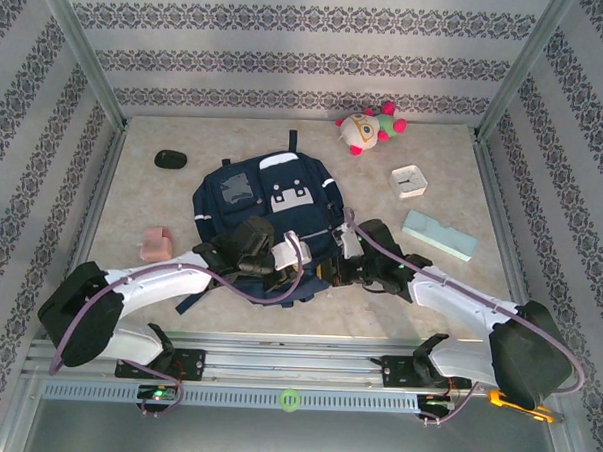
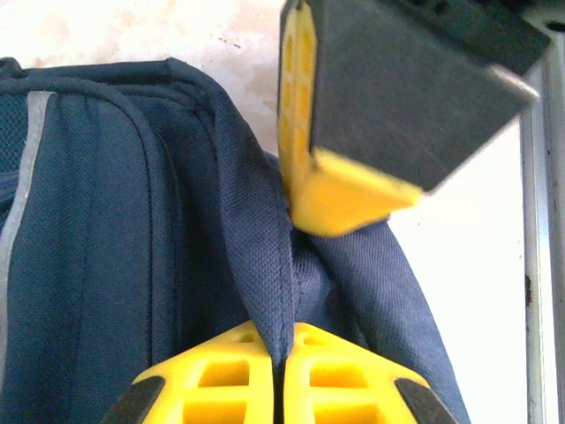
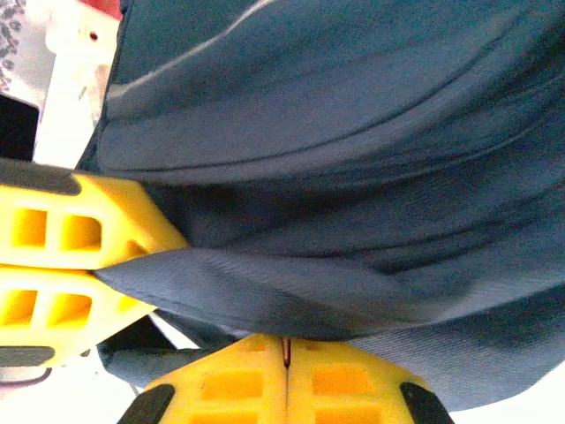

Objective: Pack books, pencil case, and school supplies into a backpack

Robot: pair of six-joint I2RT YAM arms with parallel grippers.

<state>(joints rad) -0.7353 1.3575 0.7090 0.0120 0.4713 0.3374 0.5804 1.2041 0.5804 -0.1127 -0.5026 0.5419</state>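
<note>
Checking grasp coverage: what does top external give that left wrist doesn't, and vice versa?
Top external: the whole backpack lying on the table, with the pencil case, pink block, white clock, plush toy and black oval spread around it, not yet packed.
Left wrist: a close look at the left claw shut on a fold of the backpack's navy fabric, with the right claw just above that fold.
Both: the navy backpack and the pale table.

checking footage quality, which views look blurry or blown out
top external: sharp, evenly lit; left wrist: backpack cloth crisp, table beside it blown out white; right wrist: cloth soft and smeary, top-left corner overexposed
</note>
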